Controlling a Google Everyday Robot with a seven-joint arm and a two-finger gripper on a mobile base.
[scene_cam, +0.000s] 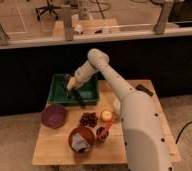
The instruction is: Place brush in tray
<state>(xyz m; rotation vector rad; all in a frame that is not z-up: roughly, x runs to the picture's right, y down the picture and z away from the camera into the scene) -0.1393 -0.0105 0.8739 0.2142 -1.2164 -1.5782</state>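
The dark green tray sits at the back left of the wooden table. My gripper is low over the tray's left half, reaching down from the arm's elbow. It is shut on the brush. The brush's thin black handle slants from the gripper towards the tray's front wall and its lower end reaches the front rim. The bristle head is hidden by the gripper.
A round purple dish lies in front of the tray at the left. Dark grapes, a pale round item, a brown-red bowl and a small cup stand mid-table. A black item lies at the right.
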